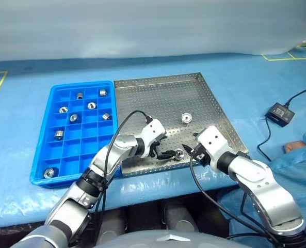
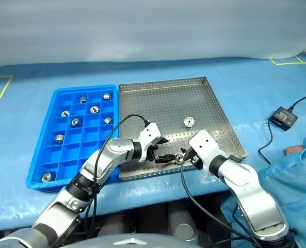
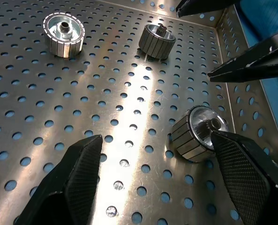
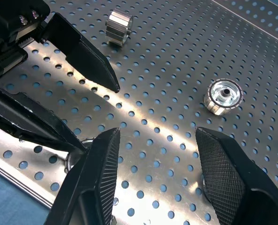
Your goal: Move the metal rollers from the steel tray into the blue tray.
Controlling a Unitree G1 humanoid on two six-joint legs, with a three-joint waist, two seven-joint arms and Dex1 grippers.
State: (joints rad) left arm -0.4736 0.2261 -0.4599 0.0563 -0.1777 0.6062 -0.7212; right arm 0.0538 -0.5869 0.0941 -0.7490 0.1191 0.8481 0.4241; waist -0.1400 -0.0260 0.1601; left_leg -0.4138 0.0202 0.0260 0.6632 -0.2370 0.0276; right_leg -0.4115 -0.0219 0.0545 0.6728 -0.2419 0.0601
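Rollers left in the steel tray [image 1: 142, 98]: three by the wrist views, all in its near half. One lies on its side at the near edge [image 3: 198, 133], a second sits bore-up toward the middle [image 1: 186, 118], a third lies on its side apart from both [image 4: 118, 27]. Eight more already sit in compartments of the blue tray [image 1: 47, 135], which lies just beside the steel tray on the desk [image 1: 34, 72], on the robot's left

Risks, as judged:
- Both claws crowd the same near-edge roller, tips close together. Closing either one could strike the other's fingers
- That roller lies on its curved side, so a glancing finger could send it rolling over the perforated floor or against the rim
- Left claw [image 3: 155, 161] has one finger [image 3: 244, 171] at the roller's end face and the other [image 3: 80, 166] well away. An uneven close may push the piece rather than pinch it

Pose:
- Left arm reaches across from the blue tray side, forearm low over the near rim, claw angled down toward the robot's right, spread wide, holding nothing
- Right arm bent at the elbow, coming in from the near right corner, claw [image 4: 157, 173] tilted down toward the left one, fingers apart and empty above the tray floor, the near-edge roller beside one finger
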